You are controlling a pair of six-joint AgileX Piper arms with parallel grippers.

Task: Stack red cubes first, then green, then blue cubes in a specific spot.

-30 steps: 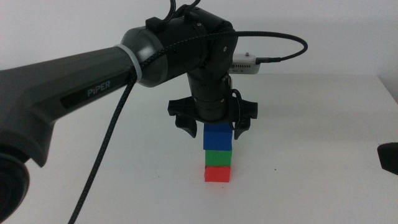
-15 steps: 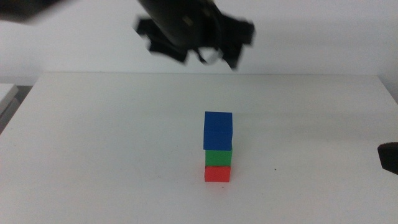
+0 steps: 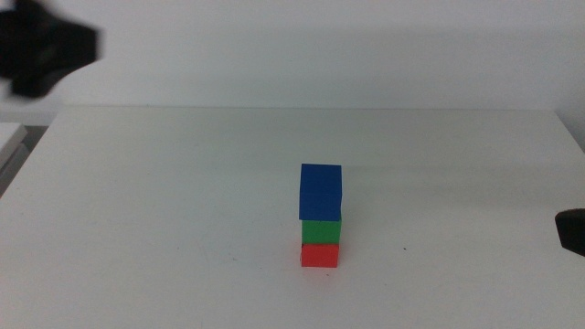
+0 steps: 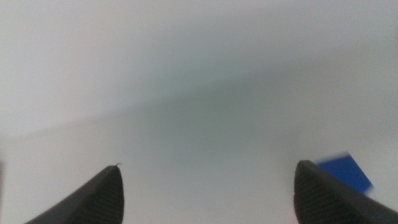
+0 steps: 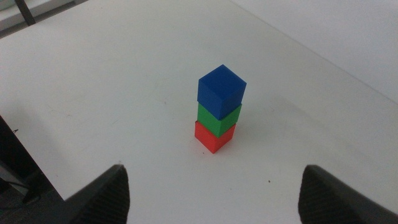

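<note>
With the red cube (image 3: 320, 255) on the table (image 3: 164, 201), green cube (image 3: 321, 231) above and blue cube (image 3: 320, 191) topmost, the stack looks complete; the left tool (image 4: 208, 186), released and empty, sits far aside, while the right tool (image 5: 214, 186) waits spread open.

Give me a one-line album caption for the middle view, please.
Blue cube on green on red, standing free on the white table.

Only the cube stack (image 3: 321, 217) interrupts bare table (image 3: 164, 201) all around
</note>
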